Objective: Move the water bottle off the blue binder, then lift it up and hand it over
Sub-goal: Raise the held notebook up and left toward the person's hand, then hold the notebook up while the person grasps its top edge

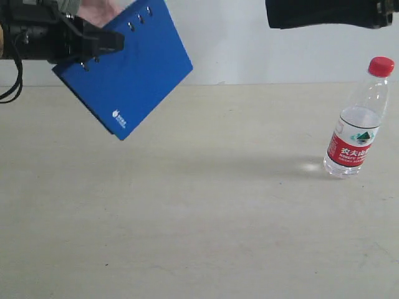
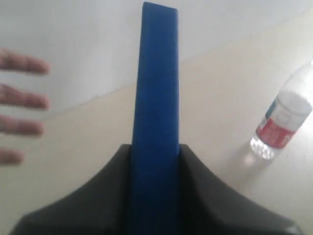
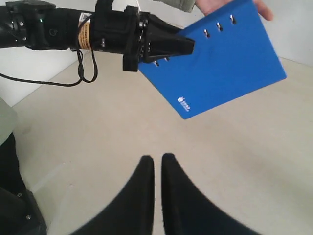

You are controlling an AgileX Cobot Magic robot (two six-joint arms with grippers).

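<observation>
The blue binder (image 1: 131, 68) hangs tilted in the air at the upper left, and my left gripper (image 1: 103, 43) is shut on its spine edge beside the holes. The left wrist view shows the binder (image 2: 156, 98) edge-on between the jaws of the left gripper (image 2: 155, 147). The water bottle (image 1: 355, 124) stands upright on the table at the right, apart from the binder; its label also shows in the left wrist view (image 2: 281, 122). My right gripper (image 3: 158, 159) is shut and holds nothing. It is high above the table, facing the binder (image 3: 230, 63).
A person's hand (image 1: 96, 9) reaches in behind the binder's top edge, and its fingers (image 2: 22, 98) are spread beside the binder. The beige table (image 1: 199, 218) runs back to a white wall. The right arm's dark body (image 1: 330, 12) crosses the upper right.
</observation>
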